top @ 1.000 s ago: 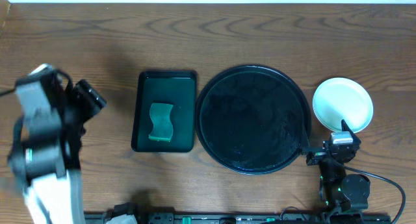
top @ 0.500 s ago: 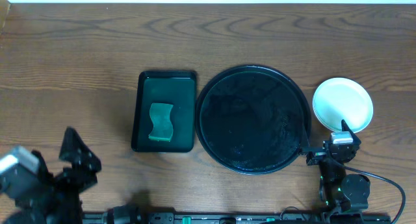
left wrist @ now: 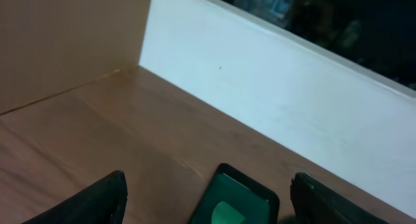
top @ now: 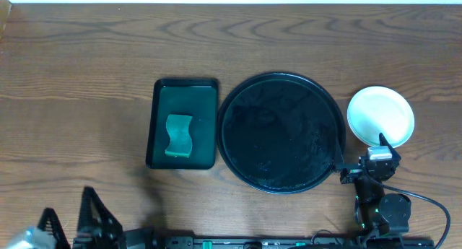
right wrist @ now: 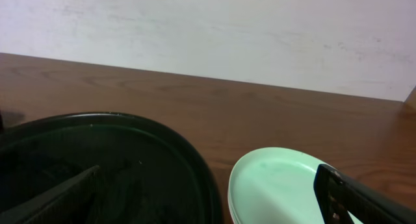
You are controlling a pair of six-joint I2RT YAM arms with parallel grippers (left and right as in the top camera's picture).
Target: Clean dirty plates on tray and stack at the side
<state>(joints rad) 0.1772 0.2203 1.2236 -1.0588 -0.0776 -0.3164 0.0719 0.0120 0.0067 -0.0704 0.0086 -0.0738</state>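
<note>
Left claw (top: pixel 68 214): at near left corner of table, low in the overhead view; two black fingers spread wide, nothing between them; partly cut by the picture edge.
Right claw (top: pixel 361 144): at near right, black, with slim pointed fingers; spread wide, gripping nothing; one finger over right rim of tray, other tip at near edge of plates.
Tray (top: pixel 229 105): big, round, glossy black, with raised rim; faint wet-looking marks on the floor; in middle of table, just left of plates.
Plates (top: pixel 381 115): round, shallow, smooth, white with pale green tint in right wrist view (right wrist: pixel 279 185); on bare wood just right of tray, off it; layered rims at near edge, so stacked, exact count not clear.
Green tray (top: pixel 209 86): smaller, rectangular, dark green, rounded corners, shiny; just left of tray, almost touching.
Sponge (top: pixel 178 136): lighter green, matt, wavy sides; lying flat in near half of green tray.
Table (top: pixel 86 61): brown wood, long grain lines, dull sheen.
Wall (right wrist: pixel 208 29): behind far edge of table, plain, whitish, slightly rough.
</note>
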